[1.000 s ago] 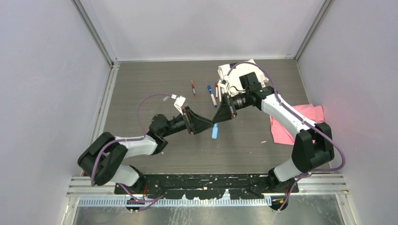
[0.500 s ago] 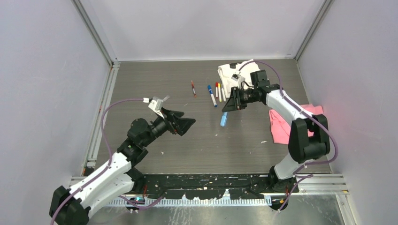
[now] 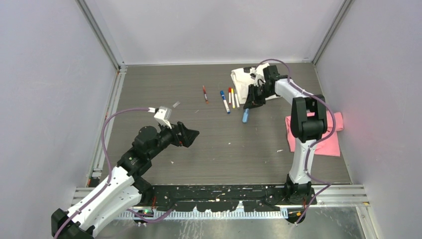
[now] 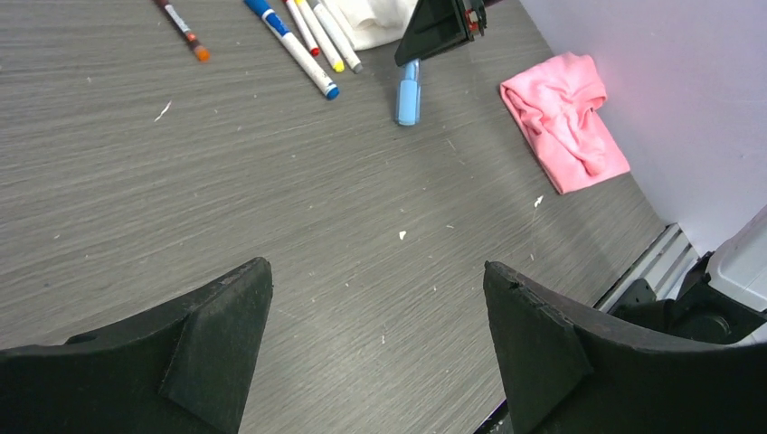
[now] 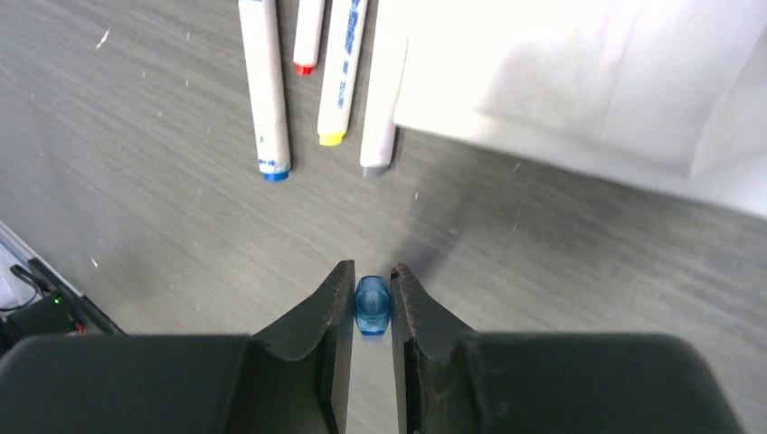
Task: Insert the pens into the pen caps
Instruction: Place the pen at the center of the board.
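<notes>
Since half a second ago the right gripper [image 5: 371, 271] has swung toward the far side, up to the edge of the white cloth [image 5: 579, 72], carrying the light blue pen [image 5: 372, 307] with it. The left arm has drawn back a little toward the near-left corner.

The light blue pen is pinched between the right gripper's two fingers, which press on it from either side near its upper end. It hangs tilted below them, just beside the near edge of the white cloth. Whether its lower end touches the table [image 4: 271, 199] cannot be told. A seam crosses its body in the left wrist view.

Six pens show in all: this one held and five lying on the table. Four lie side by side to the left of the held pen. They are the blue-tipped pen [image 5: 264, 90], the red-tipped pen [image 5: 307, 32], the yellow-tipped pen [image 5: 341, 72] and the grey-tipped pen [image 5: 382, 99], the last against the cloth's edge. The dark red pen [image 4: 182, 25], with an orange tip, lies apart, further left. The yellow-tipped barrel carries blue print and the blue-tipped one a small mark near its tip, both too small to read.

The left gripper [image 4: 377, 271] hovers over bare table well apart from the pens, fingers spread wide and holding nothing. One pink cloth [image 4: 565, 117] lies at the right.
</notes>
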`<state>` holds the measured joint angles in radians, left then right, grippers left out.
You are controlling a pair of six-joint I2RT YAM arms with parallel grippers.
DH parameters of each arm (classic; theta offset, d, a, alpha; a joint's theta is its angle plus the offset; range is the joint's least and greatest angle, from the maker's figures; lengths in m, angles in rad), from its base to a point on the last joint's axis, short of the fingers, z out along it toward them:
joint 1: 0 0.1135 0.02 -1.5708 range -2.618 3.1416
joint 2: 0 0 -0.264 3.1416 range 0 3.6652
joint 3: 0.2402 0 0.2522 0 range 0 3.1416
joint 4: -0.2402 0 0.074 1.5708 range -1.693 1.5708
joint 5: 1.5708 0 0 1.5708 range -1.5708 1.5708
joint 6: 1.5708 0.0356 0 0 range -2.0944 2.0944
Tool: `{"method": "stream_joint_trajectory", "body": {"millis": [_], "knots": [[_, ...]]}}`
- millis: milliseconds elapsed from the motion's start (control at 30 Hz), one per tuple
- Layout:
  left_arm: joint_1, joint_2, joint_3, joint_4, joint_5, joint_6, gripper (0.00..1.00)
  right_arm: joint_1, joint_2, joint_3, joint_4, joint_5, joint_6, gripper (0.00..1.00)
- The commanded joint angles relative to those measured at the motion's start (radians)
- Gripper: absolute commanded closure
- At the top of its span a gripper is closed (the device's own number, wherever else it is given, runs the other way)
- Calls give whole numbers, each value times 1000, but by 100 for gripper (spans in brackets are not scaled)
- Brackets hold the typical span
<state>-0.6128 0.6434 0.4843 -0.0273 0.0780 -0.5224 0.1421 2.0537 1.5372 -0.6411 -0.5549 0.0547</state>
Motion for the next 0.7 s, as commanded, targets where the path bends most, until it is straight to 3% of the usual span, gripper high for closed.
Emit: {"method": "stream_joint_trajectory", "body": {"millis": [0,233,467,667], "knots": [[6,-2,49,-25,-23,-1,13,-6,53,108,-51,31,9,76],[6,65,90,-23,-45,-28,13,-50,68,185,-57,21,17,61],[17,201,179,-12,-38,-36,13,-123,-16,187,-48,-16,-6,55],[90,381,305,-46,6,-74,16,-201,-207,60,-1,-228,-39,55]]}}
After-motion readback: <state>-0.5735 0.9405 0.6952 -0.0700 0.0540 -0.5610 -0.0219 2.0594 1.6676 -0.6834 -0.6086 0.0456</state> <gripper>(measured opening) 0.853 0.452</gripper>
